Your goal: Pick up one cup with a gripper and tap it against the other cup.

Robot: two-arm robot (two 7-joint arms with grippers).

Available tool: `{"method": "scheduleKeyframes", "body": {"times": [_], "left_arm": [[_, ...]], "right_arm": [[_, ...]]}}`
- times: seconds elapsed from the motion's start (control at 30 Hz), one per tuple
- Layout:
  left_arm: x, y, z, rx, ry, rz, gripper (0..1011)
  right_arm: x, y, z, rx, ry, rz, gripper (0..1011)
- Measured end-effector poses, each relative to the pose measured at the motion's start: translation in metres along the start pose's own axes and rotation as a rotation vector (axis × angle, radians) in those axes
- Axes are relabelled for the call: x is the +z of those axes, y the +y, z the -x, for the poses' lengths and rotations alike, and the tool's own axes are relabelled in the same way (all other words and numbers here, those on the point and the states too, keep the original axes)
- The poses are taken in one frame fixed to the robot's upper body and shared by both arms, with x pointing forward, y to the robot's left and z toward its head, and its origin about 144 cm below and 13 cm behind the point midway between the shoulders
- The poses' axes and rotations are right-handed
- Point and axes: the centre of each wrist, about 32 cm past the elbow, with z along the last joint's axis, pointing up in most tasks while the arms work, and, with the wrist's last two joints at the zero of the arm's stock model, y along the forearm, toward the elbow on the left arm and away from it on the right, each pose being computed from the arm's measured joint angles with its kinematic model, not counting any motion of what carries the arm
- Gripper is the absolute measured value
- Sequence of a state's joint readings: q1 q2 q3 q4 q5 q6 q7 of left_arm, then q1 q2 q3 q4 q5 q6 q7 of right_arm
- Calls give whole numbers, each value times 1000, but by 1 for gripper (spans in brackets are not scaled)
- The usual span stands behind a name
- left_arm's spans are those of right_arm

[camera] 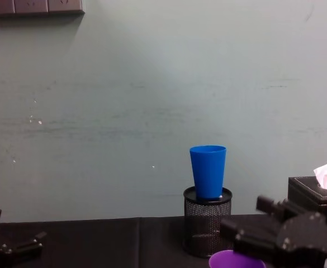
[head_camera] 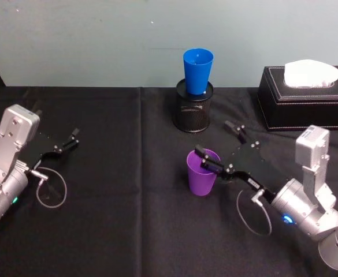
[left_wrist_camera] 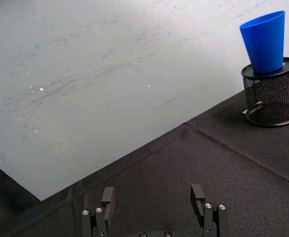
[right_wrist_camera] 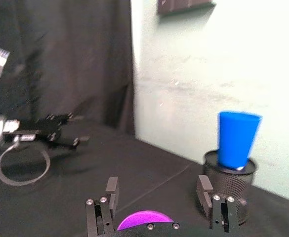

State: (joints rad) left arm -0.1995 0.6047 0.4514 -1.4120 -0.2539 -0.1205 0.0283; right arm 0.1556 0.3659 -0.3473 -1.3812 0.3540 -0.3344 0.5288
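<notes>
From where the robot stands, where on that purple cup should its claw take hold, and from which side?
Probably around the upper wall just below the rim, coming in from the robot's right. The purple cup stands upright, mouth up, and tapers downward, so its wider top resists slipping through. The right gripper, fingers open, already reaches in from that side with one finger over the rim. The left gripper sits far off left.

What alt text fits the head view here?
The right gripper, open, reaches toward a purple cup on a black tablecloth. Behind it, a blue cup sits on a mesh pen holder; the left gripper rests apart.
</notes>
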Motion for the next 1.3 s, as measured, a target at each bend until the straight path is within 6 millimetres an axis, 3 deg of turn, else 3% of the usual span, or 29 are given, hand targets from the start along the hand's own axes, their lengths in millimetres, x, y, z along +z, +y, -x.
{"method": "scheduleKeyframes", "body": {"times": [0.3,0.73,1.3], "left_arm": [[0,0,0,0,0,0,1005],[0,0,0,0,0,0,1005],[0,0,0,0,0,0,1005]], "right_arm": [[6,-5,1,-167,-20,-31,1003],[-5,-5,15,-505,-101,129,1003],[-20,-4,19,-550,-128,154,1003]]}}
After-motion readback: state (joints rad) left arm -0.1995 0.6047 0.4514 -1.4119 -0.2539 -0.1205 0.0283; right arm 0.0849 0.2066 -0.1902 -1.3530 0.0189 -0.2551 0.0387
